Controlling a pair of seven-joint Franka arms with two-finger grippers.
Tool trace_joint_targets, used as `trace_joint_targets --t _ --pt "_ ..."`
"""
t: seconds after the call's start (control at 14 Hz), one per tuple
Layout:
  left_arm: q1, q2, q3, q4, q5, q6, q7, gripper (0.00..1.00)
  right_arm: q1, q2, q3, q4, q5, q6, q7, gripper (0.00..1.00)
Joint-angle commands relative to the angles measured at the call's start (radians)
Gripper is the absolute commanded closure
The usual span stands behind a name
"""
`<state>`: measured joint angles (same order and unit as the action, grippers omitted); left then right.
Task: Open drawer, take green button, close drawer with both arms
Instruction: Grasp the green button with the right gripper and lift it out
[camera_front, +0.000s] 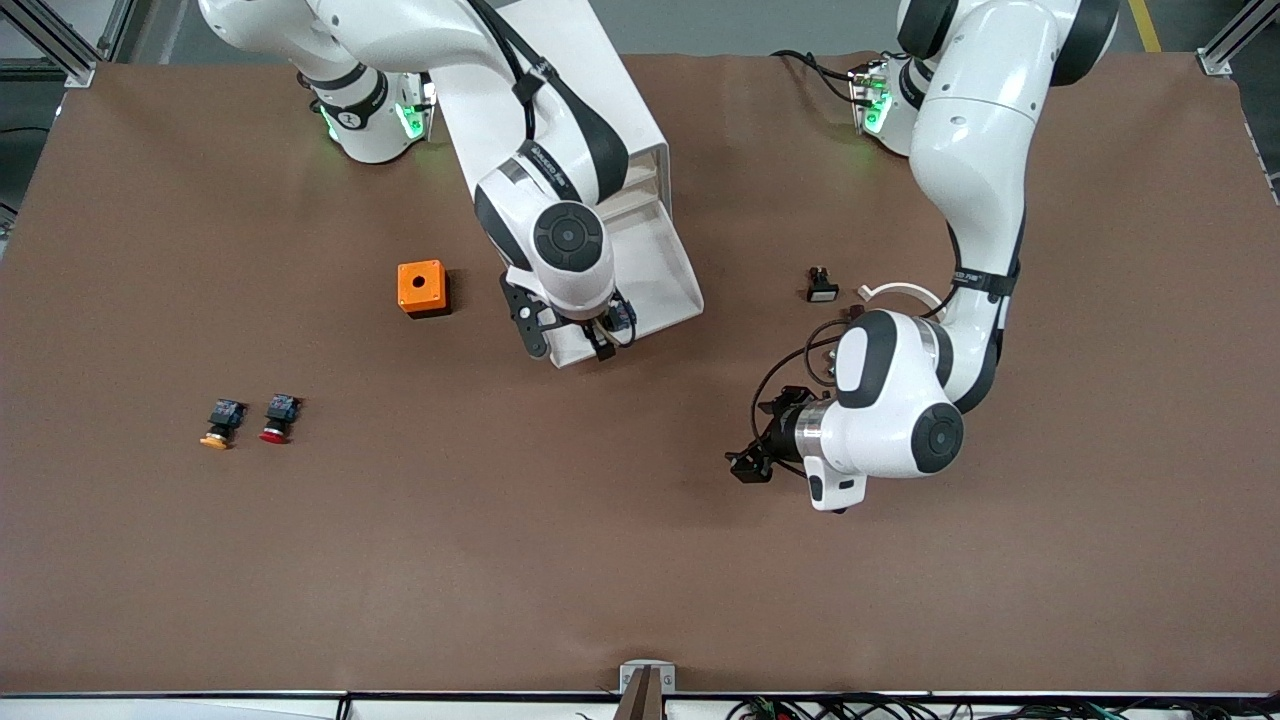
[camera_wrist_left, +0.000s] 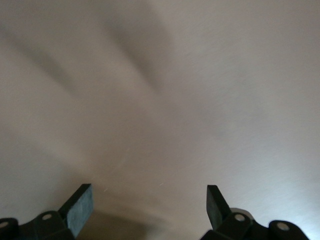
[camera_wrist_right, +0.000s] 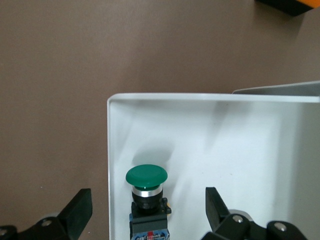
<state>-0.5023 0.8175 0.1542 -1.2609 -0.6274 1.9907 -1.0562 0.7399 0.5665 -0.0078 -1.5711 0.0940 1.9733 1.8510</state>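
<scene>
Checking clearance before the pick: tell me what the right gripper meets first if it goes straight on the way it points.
Probably the green button in the open drawer; the right gripper hangs over it, jaws open astride it. Its height above the button is unclear.

green-capped button, white drawer, perhaps brown table.

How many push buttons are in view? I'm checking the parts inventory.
3 certain: a green-capped push button in the open white drawer; a red-capped and an orange-yellow-capped one side by side on the table, well away from the right arm's end. More may hide inside the cabinet.
</scene>
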Motion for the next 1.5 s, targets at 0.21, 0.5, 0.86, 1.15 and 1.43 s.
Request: trace_joint_targets --t 0.21,0.5,0.86,1.15,1.43 --pt "-0.246 -0.018 0.278 -0.045 0.054 0.037 0.012 0.0 0.055 0.059 -0.008 0.046 0.009 0.024 0.022 0.0" --pt "-0.257 0.002 0.294 -0.04 0.126 0.04 -0.002 0.0 0.072 0.069 -0.008 0.046 0.009 0.039 0.024 0.0" --pt "-0.271 0.005 0.292 -0.043 0.153 0.039 0.002 0.0 0.078 0.069 -0.008 0.046 0.009 0.039 0.011 0.0" --pt "-0.278 -0.006 0.292 -0.045 0.175 0.026 -0.008 0.0 0.082 0.072 -0.008 0.046 0.007 0.039 0.008 0.06" --pt "-0.277 -0.009 0.291 -0.045 0.175 0.02 -0.008 0.0 0.09 0.079 -0.008 0.046 0.003 0.039 0.007 0.14"
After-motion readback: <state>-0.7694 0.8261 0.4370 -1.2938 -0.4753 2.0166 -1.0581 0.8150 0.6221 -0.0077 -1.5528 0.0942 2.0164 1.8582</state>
